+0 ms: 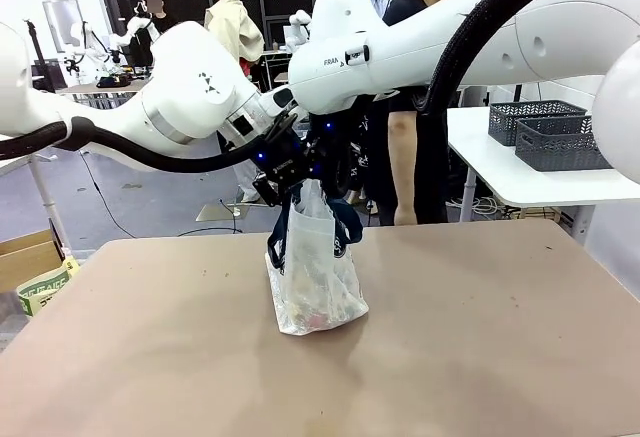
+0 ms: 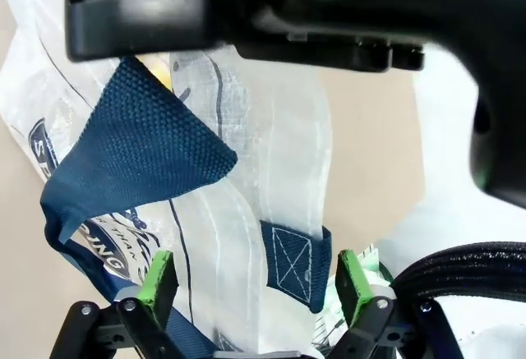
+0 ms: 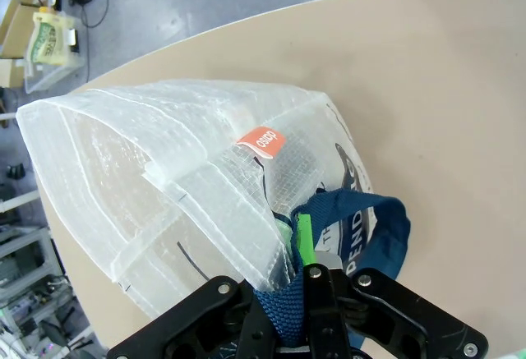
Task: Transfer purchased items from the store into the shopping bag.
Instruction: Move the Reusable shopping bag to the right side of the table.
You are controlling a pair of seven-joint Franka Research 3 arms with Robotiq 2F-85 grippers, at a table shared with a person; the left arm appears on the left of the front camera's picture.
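we see the shopping bag (image 1: 315,282) mid-table, thin, floppy and light. right gripper (image 3: 306,281) is clamped on a strap handle (image 3: 374,236), the best hold; left gripper (image 2: 255,285) gapes wide around the other strap, gripping nothing.

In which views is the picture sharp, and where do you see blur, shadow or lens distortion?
Front view: even light, soft shadow under the translucent whitish plastic bag on the tan table.
Left wrist view: the black body across the top is near and blurred; the navy woven strap is sharp.
Right wrist view: the table edge curves from the wide lens; the bag weave is sharp.
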